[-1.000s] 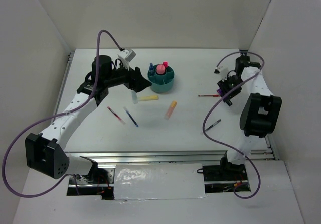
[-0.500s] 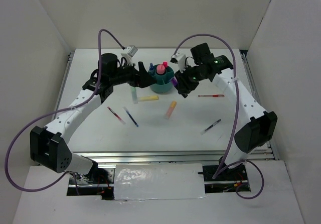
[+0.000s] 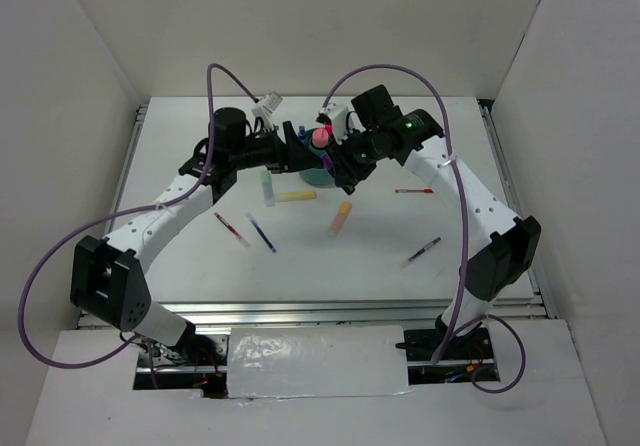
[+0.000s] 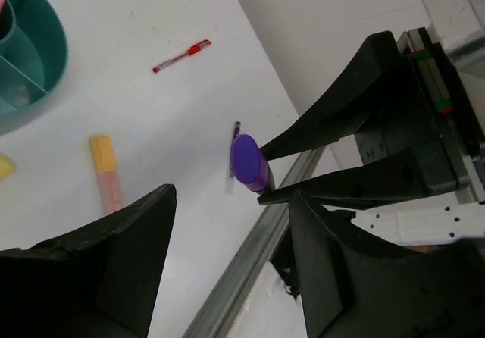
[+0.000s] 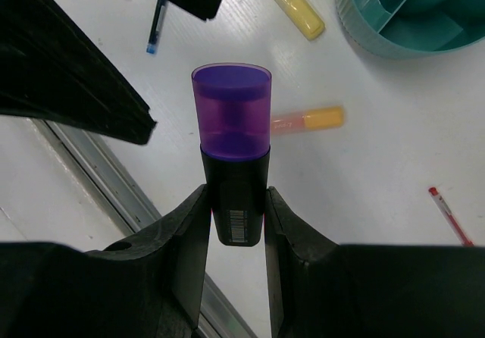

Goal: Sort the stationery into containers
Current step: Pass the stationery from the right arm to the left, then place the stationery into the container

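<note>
While the right hand [image 5: 235, 201] pinches the purple-capped black marker [image 5: 231, 107], the open, empty left hand [image 4: 231, 195] should close softly round its cap.

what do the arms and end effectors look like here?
The left arm and right arm have white links and black joint housings, with a loose purple cable along each. The left end effector and right end effector are black, with two tapered fingers. A green light shows on the right arm.
</note>
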`<state>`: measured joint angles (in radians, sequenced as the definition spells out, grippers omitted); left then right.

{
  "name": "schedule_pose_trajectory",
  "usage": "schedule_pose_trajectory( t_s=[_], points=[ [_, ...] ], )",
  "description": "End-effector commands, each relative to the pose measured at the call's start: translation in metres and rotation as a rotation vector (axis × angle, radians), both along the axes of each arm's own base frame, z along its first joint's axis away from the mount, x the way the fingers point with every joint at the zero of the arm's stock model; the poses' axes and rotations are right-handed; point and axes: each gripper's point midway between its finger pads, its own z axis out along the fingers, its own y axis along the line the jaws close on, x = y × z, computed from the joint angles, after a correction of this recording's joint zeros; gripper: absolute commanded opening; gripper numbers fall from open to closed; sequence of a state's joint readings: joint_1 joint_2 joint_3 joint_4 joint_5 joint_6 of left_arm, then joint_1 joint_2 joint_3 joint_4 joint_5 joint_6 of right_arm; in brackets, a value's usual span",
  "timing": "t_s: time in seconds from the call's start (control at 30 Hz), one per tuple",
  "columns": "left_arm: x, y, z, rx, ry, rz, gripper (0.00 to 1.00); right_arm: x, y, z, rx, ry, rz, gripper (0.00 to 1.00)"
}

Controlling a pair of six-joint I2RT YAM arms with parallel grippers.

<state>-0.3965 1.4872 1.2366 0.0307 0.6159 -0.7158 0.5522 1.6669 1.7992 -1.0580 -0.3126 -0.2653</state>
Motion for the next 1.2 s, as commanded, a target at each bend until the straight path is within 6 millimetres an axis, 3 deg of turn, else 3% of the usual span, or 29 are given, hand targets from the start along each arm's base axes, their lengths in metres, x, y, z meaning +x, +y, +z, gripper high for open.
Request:
schedule_pose_trajectory(
  t_s=[0.0,0.37,0.6,0.7,0.77,0.83,0.87,0.97,1.0,1.03,1.1,1.13,1.17],
  points=[
    [0.0,-0.008,0.014,-0.064,-0.009,-0.023,0.73,0.005,0.011,0.02,0.03,-0.066,-0.017,0.0],
    [-0.002,-0.015,0.006,-0.113,0.055,-0.04,0.52,-0.001,0.023,0.027,0.04,-0.081,-0.016,0.0],
    [-0.003,-0.017,0.007,-0.121,0.062,-0.048,0.49,-0.004,0.028,0.029,0.033,-0.095,-0.01,0.0],
    [-0.003,-0.016,0.007,-0.125,0.06,-0.047,0.41,-0.006,0.03,0.029,0.035,-0.094,-0.008,0.0],
    [-0.004,-0.017,0.007,-0.126,0.055,-0.053,0.26,-0.004,0.028,0.029,0.028,-0.097,-0.018,0.01],
    [-0.002,-0.015,0.009,-0.121,0.039,-0.045,0.13,-0.003,0.027,0.028,0.018,-0.095,-0.024,0.13],
    [0.002,-0.012,0.01,-0.109,0.021,-0.032,0.1,-0.003,0.025,0.027,0.013,-0.092,-0.028,0.24],
    [0.015,-0.002,0.017,-0.101,-0.012,0.0,0.0,0.004,0.011,0.031,0.034,-0.088,-0.07,0.37],
    [0.02,0.001,0.019,-0.099,-0.02,0.01,0.0,0.006,0.007,0.032,0.037,-0.089,-0.08,0.43],
    [0.03,0.009,0.028,-0.102,-0.044,0.034,0.0,0.008,0.001,0.032,0.039,-0.092,-0.095,0.56],
    [0.042,0.018,0.029,-0.068,-0.073,0.055,0.0,0.015,-0.02,0.035,0.051,-0.086,-0.145,0.67],
    [0.05,0.022,0.043,-0.043,-0.153,0.057,0.0,0.016,-0.028,0.035,0.062,-0.078,-0.163,0.73],
    [0.052,0.021,0.04,-0.008,-0.162,0.047,0.0,0.014,-0.037,0.04,0.081,-0.077,-0.176,0.74]
  ],
)
